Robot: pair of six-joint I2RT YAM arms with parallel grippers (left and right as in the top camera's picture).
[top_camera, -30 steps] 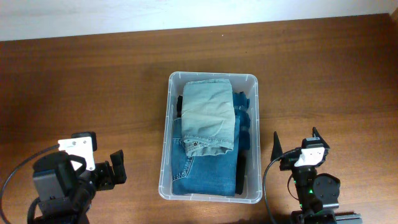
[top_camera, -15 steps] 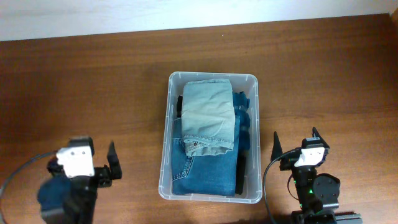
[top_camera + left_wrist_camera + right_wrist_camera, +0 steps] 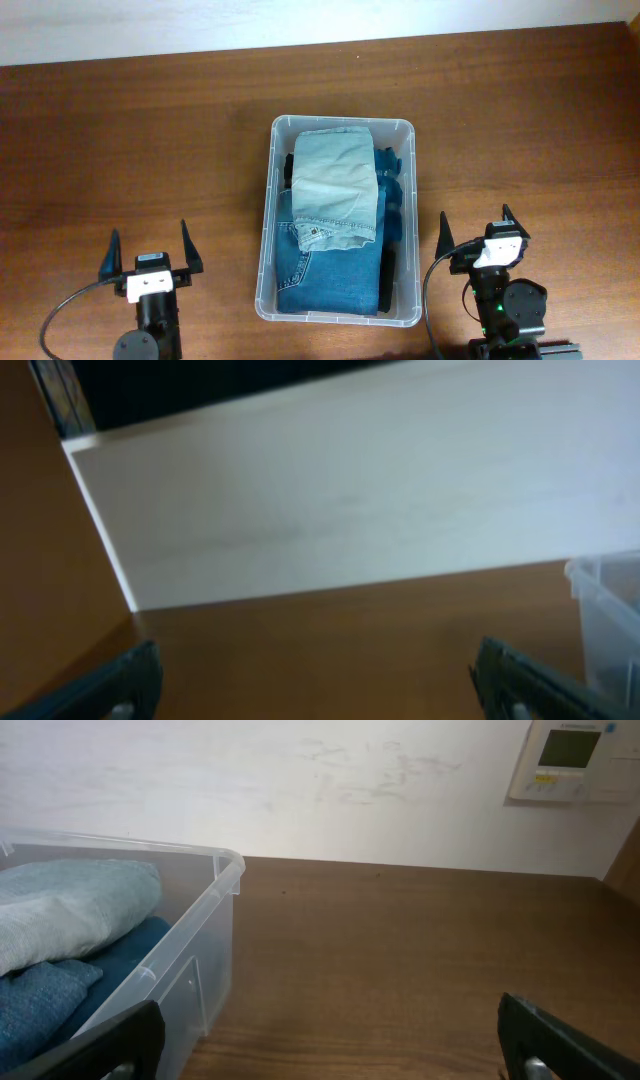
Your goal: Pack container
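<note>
Wooden table [image 3: 150, 130] around clothes-filled container [image 3: 345, 121]

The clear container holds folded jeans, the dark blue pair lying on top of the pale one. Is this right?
Not quite: the overhead view shows the pale pair lying on top of the dark blue pair in the container.

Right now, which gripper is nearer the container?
Right. The right gripper sits open just beside the container's right wall, not touching it. The left gripper, also open, stands farther off the left wall, with a wider strip of table between.
</note>
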